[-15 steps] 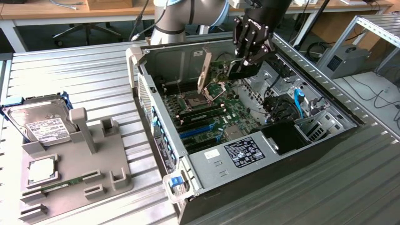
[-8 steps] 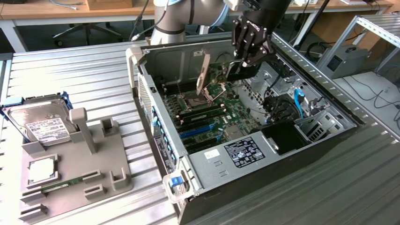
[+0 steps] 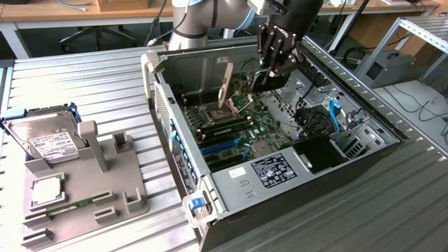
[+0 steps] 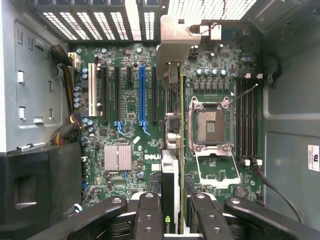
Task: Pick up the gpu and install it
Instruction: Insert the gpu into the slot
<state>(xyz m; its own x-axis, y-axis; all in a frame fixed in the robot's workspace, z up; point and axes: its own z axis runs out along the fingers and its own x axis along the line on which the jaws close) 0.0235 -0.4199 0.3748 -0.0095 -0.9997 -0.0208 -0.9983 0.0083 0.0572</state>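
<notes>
My hand (image 4: 176, 225) is partly closed, its fingers (image 4: 150, 215) clamped on either face of the gpu (image 4: 171, 170); I hold the card edge-on above the motherboard (image 4: 125, 125), inside the open case (image 3: 231, 184); its long axis runs straight out from my palm to the silver bracket (image 4: 175, 37) near the case's rear wall; in the exterior view the card's brown face lies at about eight o'clock from my hand; the blue slot (image 4: 142, 95) runs parallel to the card, just beside it; sideways alignment, I judge, is what seating turns on.
</notes>
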